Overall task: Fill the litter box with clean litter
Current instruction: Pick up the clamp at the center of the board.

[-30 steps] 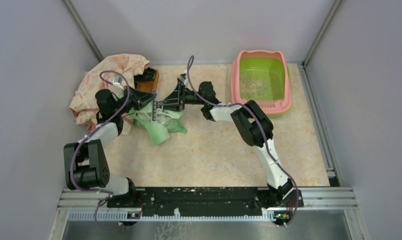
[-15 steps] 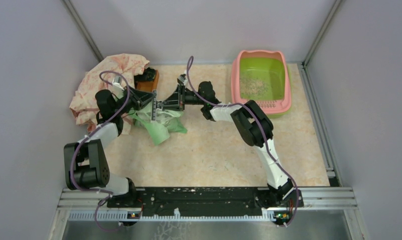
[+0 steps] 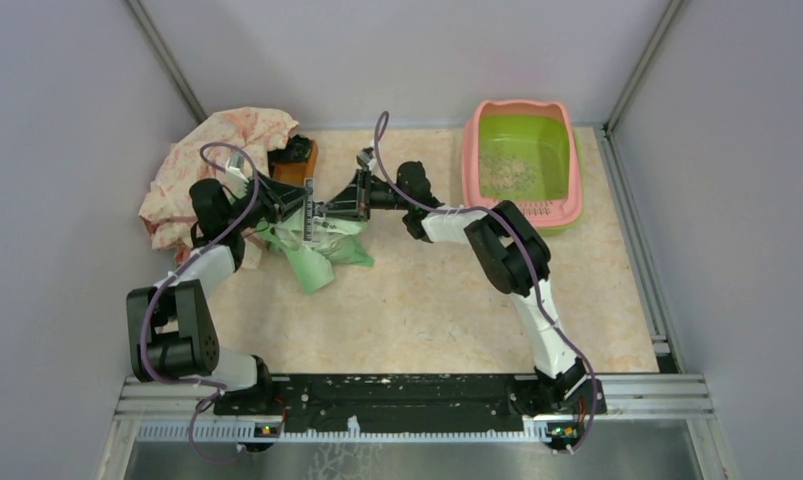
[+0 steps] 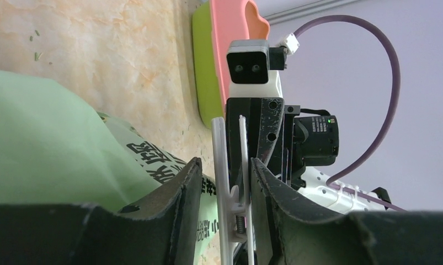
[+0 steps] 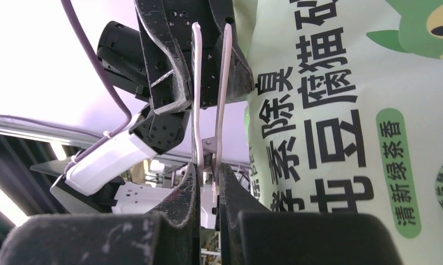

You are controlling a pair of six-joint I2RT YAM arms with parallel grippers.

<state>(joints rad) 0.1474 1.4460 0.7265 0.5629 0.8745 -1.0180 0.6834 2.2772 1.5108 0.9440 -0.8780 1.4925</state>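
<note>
The litter box point(image 3: 574, 170), pink rim and lime-green basin, stands at the back right, with a thin patch of pale litter point(image 3: 507, 175) in the basin. Its end also shows in the left wrist view point(image 4: 230, 33). The light green printed bag point(image 3: 322, 255) lies left of centre. Above it my two grippers meet tip to tip at a white spring clip point(image 3: 311, 212). My right gripper point(image 5: 208, 165) is shut on the clip's handle end point(image 5: 213, 144). My left gripper point(image 4: 225, 161) sits round the clip's long arms point(image 4: 218, 165) with a small gap on one side.
A crumpled pink-patterned cloth point(image 3: 217, 150) lies at the back left. A small brown wooden tray point(image 3: 299, 166) sits beside it, behind the left gripper. Grey walls enclose the beige table on three sides. The bag fills the right side of the right wrist view point(image 5: 346, 110).
The bag's lower folds have shifted slightly down and left. Both grippers stay together at the clip.
</note>
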